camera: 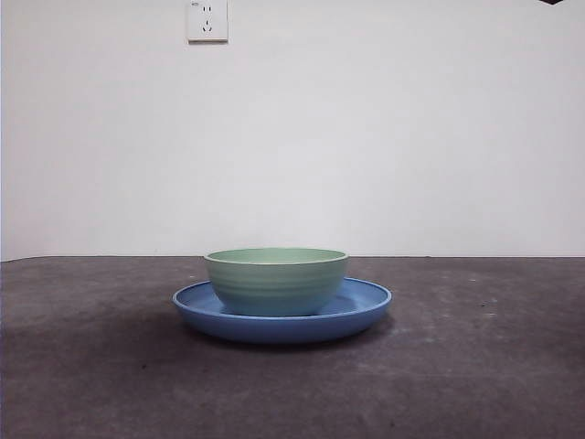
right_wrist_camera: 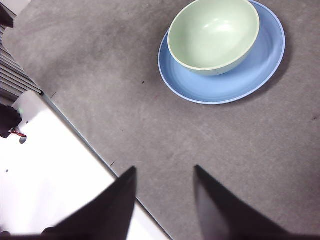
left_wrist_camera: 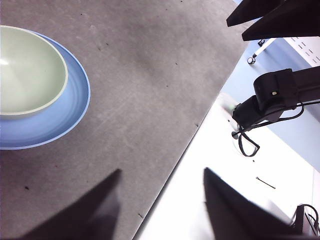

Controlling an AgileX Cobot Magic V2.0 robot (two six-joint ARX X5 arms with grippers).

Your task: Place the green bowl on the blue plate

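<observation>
Dark grey, speckled and matte, the counter fills the foreground of the front view, and we see nothing on its nearest stretch. Farther in, near the middle, sits the blue plate: wide, shallow and glossy, with a low raised rim. On it stands the green bowl, upright, pale mint with faint horizontal ridges on the outside and a lighter rim, clearly narrower than the plate. From the right wrist view we see the bowl resting off-centre on the plate, so that a broader band of blue shows on one side.

Both end effectors hang clear of the dishes, touching nothing. We see the left end effector with its two black jaws spread apart, empty, over the counter's edge where the grey meets a white surface; the bowl and plate lie well away from it. The right end effector likewise has its jaws apart and empty, above bare counter.

Behind the counter rises a plain white wall, with a white power socket high up.
</observation>
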